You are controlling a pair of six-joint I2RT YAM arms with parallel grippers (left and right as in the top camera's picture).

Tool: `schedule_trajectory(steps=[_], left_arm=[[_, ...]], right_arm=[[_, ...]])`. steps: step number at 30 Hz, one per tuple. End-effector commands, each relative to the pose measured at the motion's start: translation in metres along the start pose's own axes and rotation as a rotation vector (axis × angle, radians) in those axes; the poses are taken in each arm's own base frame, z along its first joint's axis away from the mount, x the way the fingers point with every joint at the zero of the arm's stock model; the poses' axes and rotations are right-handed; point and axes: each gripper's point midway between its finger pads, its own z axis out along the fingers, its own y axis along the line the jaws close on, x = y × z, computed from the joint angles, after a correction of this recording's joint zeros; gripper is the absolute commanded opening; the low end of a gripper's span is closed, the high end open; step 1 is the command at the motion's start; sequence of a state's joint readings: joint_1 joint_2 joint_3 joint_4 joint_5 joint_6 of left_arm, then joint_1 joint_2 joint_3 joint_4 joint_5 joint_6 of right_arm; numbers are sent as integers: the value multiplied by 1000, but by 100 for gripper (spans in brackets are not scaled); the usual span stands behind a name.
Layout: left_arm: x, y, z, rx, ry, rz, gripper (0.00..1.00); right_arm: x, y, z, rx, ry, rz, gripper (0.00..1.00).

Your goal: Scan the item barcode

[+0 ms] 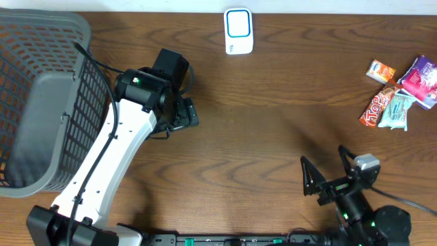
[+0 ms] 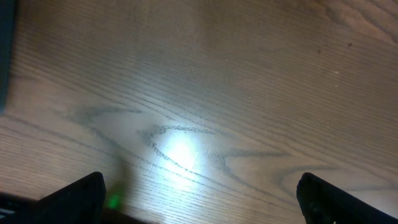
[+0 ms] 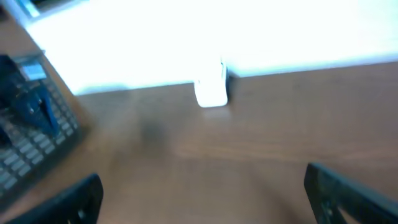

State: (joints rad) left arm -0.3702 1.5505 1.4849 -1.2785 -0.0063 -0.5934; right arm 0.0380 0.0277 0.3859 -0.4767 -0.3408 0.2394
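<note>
I have the brown wooden table (image 1: 273,123) in view, with the grey plastic mesh basket (image 1: 41,102) at its left end. The left gripper (image 1: 183,115) hangs over wood beside the basket, fingers spread wide and empty. The right gripper (image 1: 326,171) is at the near edge, also spread and empty. The white, blue-framed scanner (image 1: 238,31) stands at the far edge. The colourful snack packets (image 1: 396,109) lie far right, untouched.

I work at a brown wooden table (image 1: 273,123) with strong grain. A white scanner (image 1: 238,31) stands at its far edge. Well to the left of the scanner sits a grey mesh basket (image 1: 41,55). Well to the scanner's right and a little nearer me lie four snack packets bunched together: an orange one (image 1: 381,70), a purple one (image 1: 422,78), a red bar (image 1: 377,106) and a pale teal one (image 1: 397,111).
</note>
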Motion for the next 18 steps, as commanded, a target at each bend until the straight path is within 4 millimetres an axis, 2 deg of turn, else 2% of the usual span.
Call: schedule_trajectory(steps=[1, 18], left_arm=[[0, 1, 1, -9, 3, 17, 98], [0, 1, 1, -9, 3, 16, 98]], right_arm=[[4, -1, 8, -21, -42, -1, 99], [15, -10, 33, -70, -189, -103, 99]])
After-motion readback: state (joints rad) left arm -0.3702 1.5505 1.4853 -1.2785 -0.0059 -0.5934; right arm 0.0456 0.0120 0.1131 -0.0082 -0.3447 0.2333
